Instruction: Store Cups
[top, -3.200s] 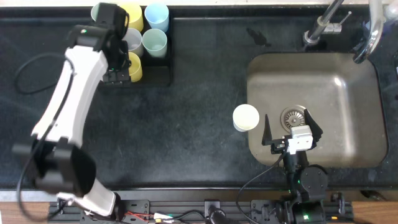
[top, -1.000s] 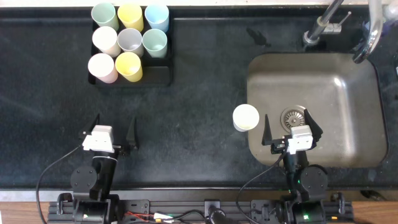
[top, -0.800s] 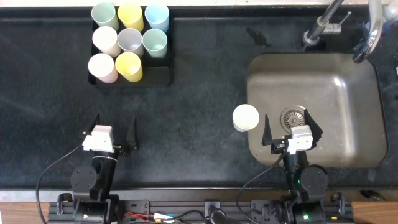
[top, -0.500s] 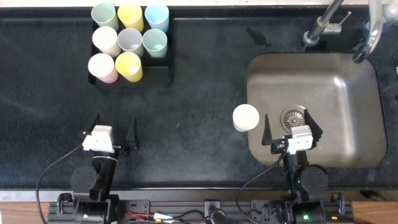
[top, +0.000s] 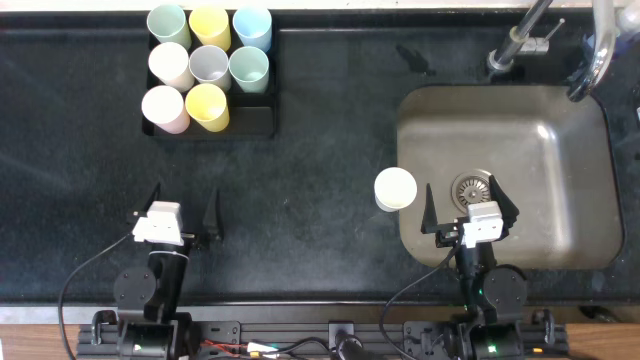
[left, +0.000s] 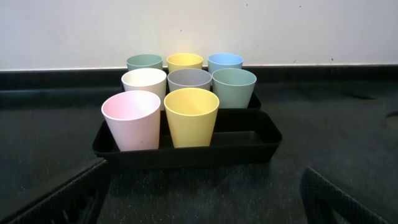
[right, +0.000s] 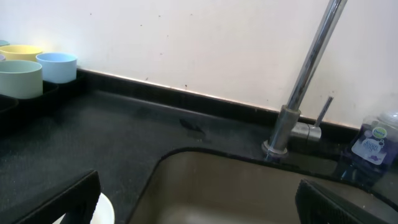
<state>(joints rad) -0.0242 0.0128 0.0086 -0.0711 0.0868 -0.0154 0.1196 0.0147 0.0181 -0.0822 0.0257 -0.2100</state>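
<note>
A black tray (top: 255, 122) at the counter's back left holds several cups standing upright. A pink cup (top: 165, 109) and a yellow cup (top: 206, 106) fill its near row, and the slot to their right is bare. One white cup (top: 395, 188) stands alone on the counter at the sink's left rim. My left gripper (top: 186, 192) rests open near the front edge, facing the tray (left: 186, 155) and well short of the pink cup (left: 132, 119). My right gripper (top: 466, 195) sits open over the sink's near edge. The white cup (right: 96, 211) is just beside its left finger.
A steel sink (top: 505, 175) fills the right side, with a faucet (top: 520, 40) behind it. A soap bottle (right: 373, 149) stands right of the faucet (right: 305, 87). A wide stretch of dark counter (top: 300, 210) lies between tray and sink.
My left arm has drawn back from over the tray to its place at the front edge. The tray's left cups, hidden then, now show. Nothing moved in the last second.
</note>
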